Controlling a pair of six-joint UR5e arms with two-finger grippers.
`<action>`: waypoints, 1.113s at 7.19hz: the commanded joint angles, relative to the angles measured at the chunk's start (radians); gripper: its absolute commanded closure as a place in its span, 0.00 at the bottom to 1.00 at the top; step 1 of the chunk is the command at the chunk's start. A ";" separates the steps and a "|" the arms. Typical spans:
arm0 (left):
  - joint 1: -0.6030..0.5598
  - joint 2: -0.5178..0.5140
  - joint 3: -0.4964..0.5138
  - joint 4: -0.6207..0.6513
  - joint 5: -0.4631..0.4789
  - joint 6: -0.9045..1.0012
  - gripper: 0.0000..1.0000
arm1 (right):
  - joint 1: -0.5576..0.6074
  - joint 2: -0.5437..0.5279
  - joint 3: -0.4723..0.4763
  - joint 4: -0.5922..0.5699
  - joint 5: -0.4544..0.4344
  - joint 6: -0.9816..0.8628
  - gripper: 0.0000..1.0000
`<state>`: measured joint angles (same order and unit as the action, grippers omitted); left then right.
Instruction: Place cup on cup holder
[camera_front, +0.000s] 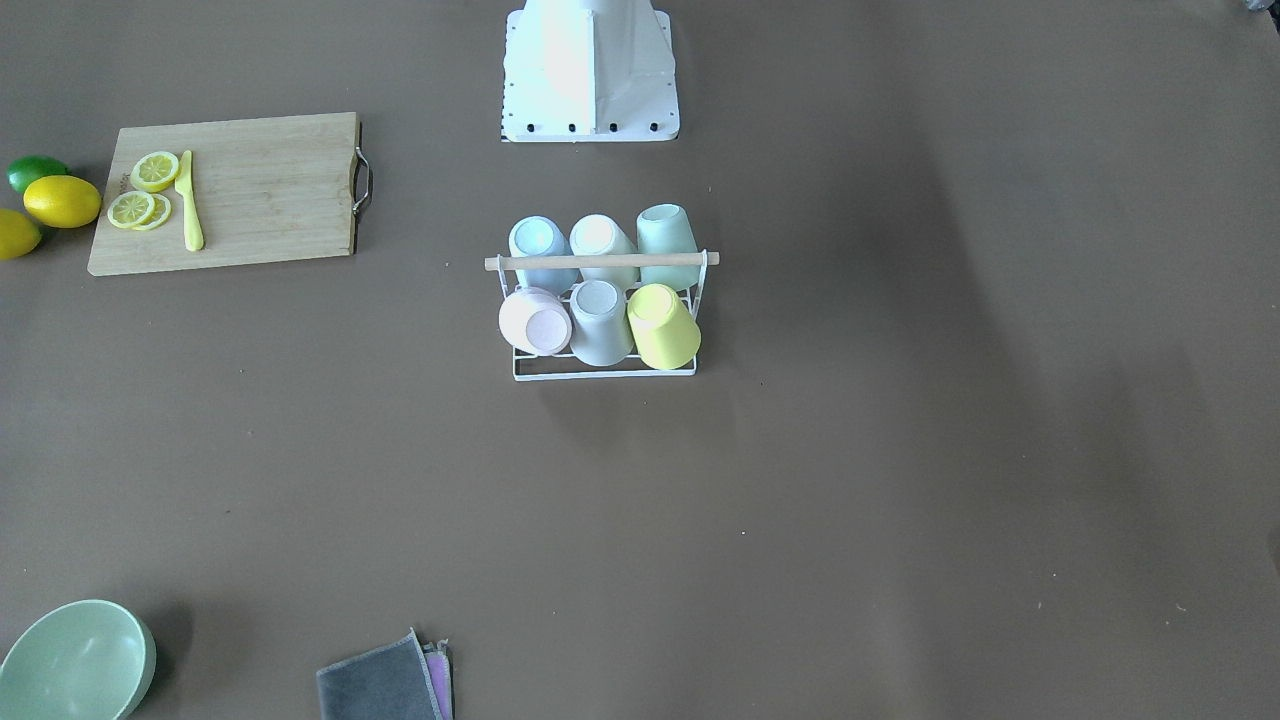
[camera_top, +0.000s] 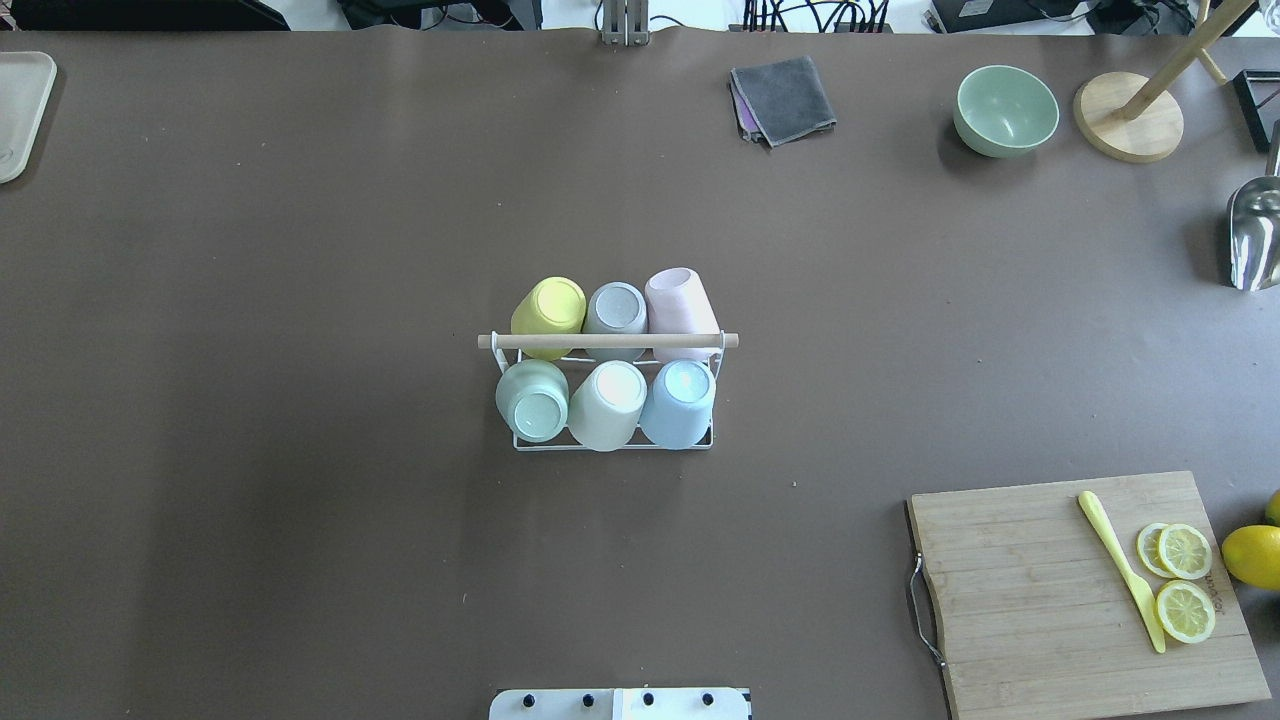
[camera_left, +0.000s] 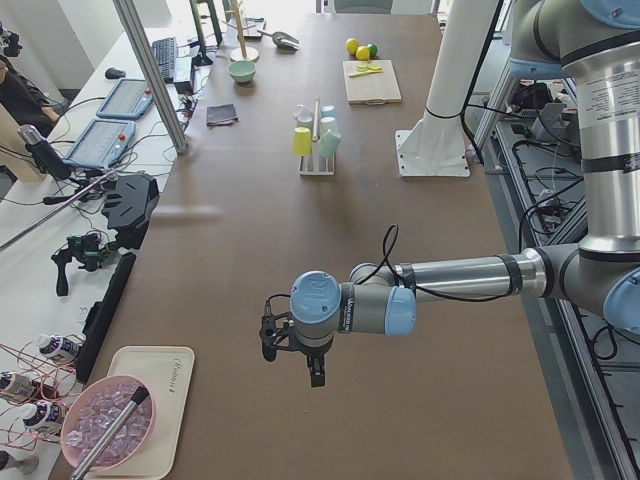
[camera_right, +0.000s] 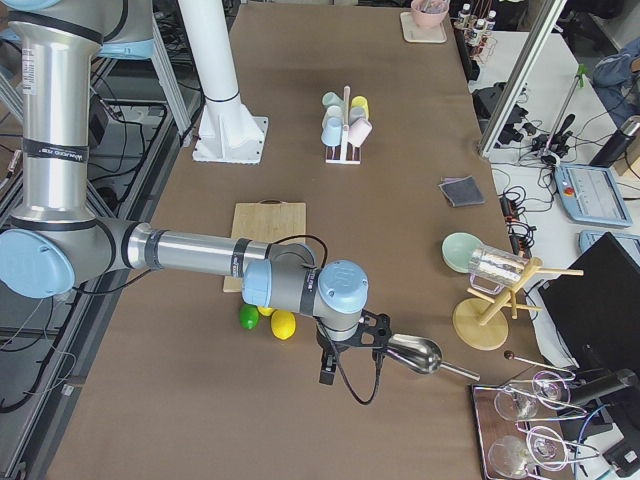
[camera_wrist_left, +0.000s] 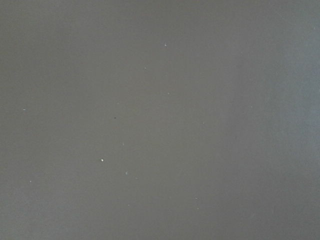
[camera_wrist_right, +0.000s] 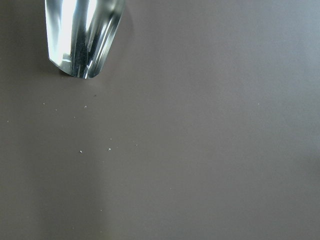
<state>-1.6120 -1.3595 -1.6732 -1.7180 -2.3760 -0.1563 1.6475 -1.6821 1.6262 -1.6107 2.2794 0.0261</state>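
The white wire cup holder (camera_top: 608, 341) with a wooden rod handle stands mid-table; it also shows in the front view (camera_front: 600, 262). Several cups sit upside down on its prongs, among them a yellow cup (camera_top: 549, 308), a pink cup (camera_top: 678, 298) and a blue cup (camera_top: 680, 400). My left gripper (camera_left: 290, 350) shows only in the exterior left view, far from the holder over bare table; it is open. My right gripper (camera_right: 350, 352) shows only in the exterior right view, near the table's end; it is open too.
A wooden cutting board (camera_top: 1060, 590) carries lemon slices and a yellow knife, with lemons (camera_top: 1252, 555) beside it. A green bowl (camera_top: 1005, 108), a grey cloth (camera_top: 785, 98), a wooden stand (camera_top: 1130, 115) and a metal scoop (camera_wrist_right: 82, 35) lie on the robot's right.
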 joint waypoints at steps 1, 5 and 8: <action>0.007 -0.006 -0.078 0.085 0.052 0.006 0.02 | 0.000 -0.005 0.001 0.000 0.000 0.000 0.00; 0.046 -0.006 -0.151 0.224 0.161 0.171 0.02 | 0.000 -0.007 0.001 0.000 0.000 0.001 0.00; 0.047 -0.015 -0.122 0.212 0.158 0.169 0.02 | 0.000 -0.007 0.001 0.000 0.002 0.001 0.00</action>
<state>-1.5650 -1.3707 -1.8080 -1.5031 -2.2169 0.0106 1.6475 -1.6889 1.6272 -1.6107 2.2792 0.0270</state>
